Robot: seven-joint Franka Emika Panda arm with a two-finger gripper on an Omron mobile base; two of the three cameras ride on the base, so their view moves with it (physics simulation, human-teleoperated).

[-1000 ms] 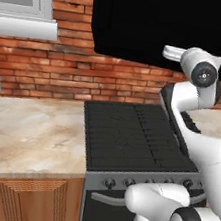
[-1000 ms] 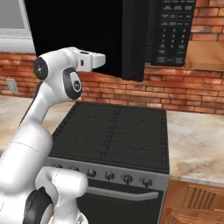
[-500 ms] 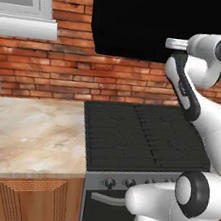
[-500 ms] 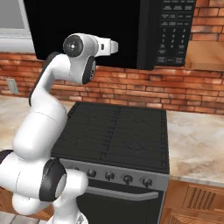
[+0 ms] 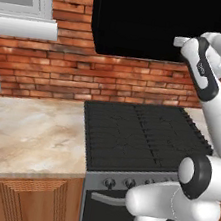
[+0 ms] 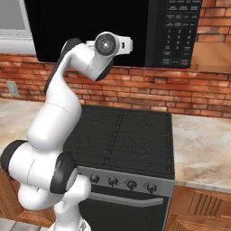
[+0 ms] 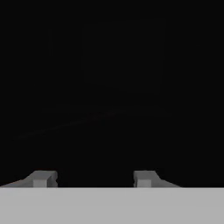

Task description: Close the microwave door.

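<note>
A stove (image 6: 126,140) sits at 6 o'clock below the microwave (image 6: 173,31). The microwave door (image 5: 157,21), long axis horizontal, faces the room. The claw (image 7: 92,178) is parted, holding nothing, facing dark glass.

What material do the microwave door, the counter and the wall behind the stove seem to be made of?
The microwave door: probably glass or glossy plastic, being flat, black and smooth. The counter: polished stone, likely marble, from its beige veined surface. The wall: red brick with dark mortar lines, a matte finish.

Kitchen: stove (image 5: 143,138), microwave (image 6: 135,27), brick wall (image 5: 52,73).
</note>
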